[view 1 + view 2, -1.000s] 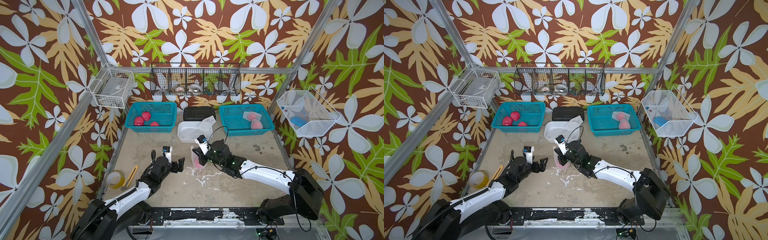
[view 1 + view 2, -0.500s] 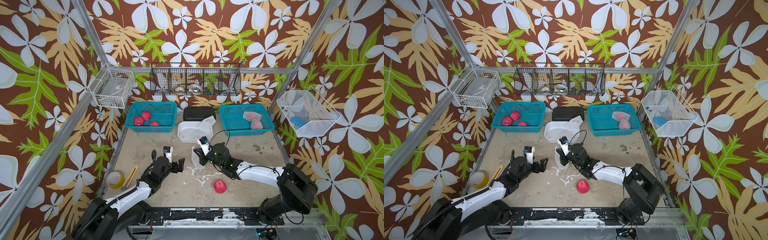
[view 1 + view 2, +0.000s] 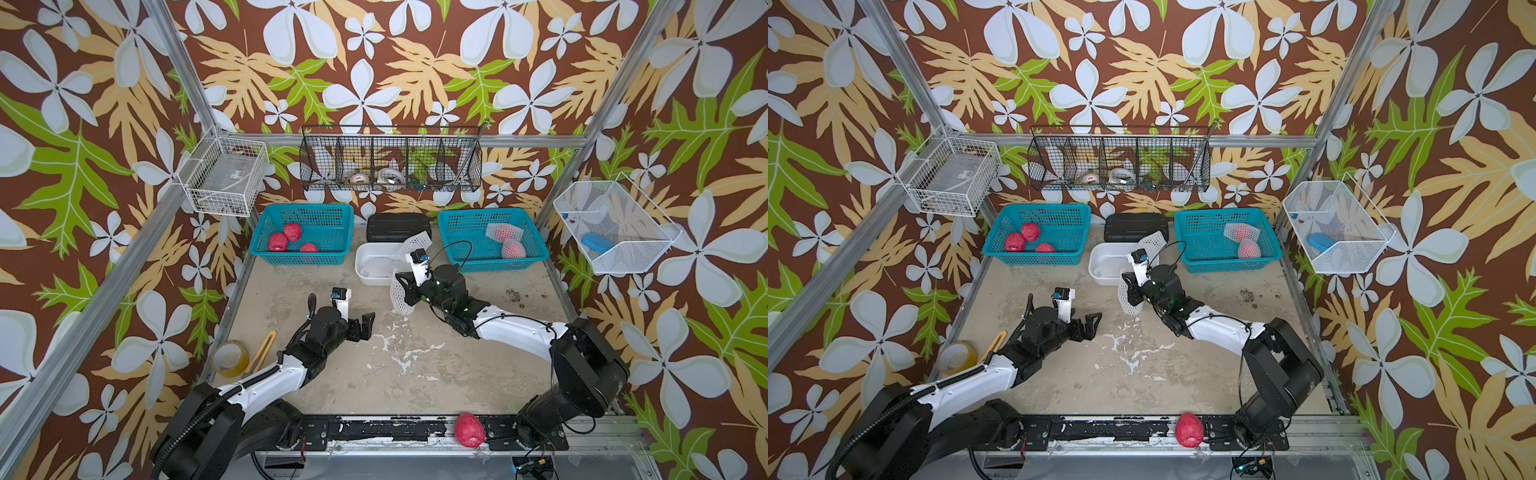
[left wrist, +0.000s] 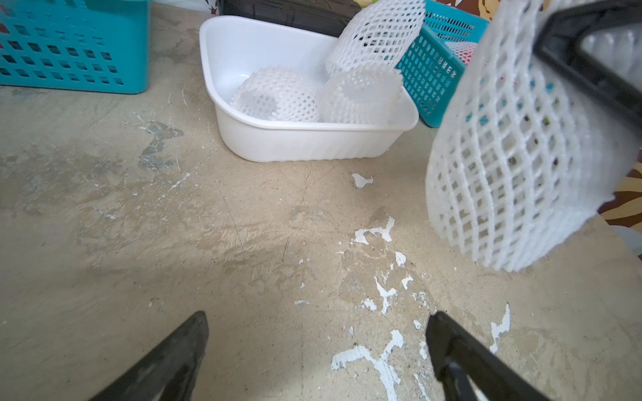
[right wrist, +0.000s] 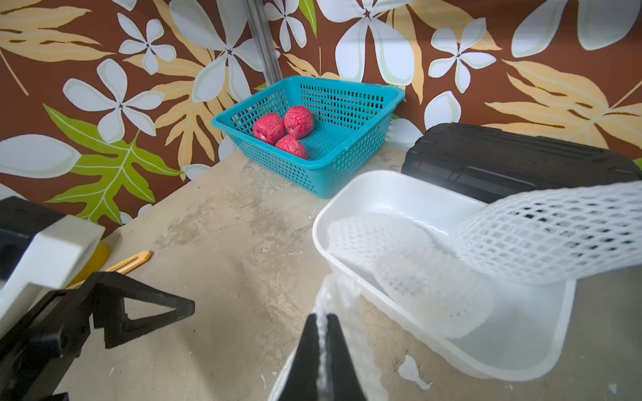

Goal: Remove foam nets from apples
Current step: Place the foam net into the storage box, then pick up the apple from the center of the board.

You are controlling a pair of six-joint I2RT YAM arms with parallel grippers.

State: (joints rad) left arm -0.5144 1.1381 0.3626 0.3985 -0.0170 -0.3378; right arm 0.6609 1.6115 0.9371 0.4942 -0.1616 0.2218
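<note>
Right gripper (image 5: 322, 317) pinched shut on empty net (image 3: 400, 297); net hangs under jaws. Apple (image 3: 469, 430) dropped out, rolled far behind jaws to front rail. Left gripper (image 4: 318, 317) wide open, empty. Net off now; tub (image 4: 295, 145) just ahead; apple needs fetching.

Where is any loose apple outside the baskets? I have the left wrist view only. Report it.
Observer: One bare apple is down at the black front rail, seen in both top views.
Operator: Now count the netted ones.
Observer: Two netted apples lie in the teal basket on the right arm's side.
Operator: Confirm who has the hanging net.
Observer: The right gripper is shut on that foam net, pinching its wall.
</note>
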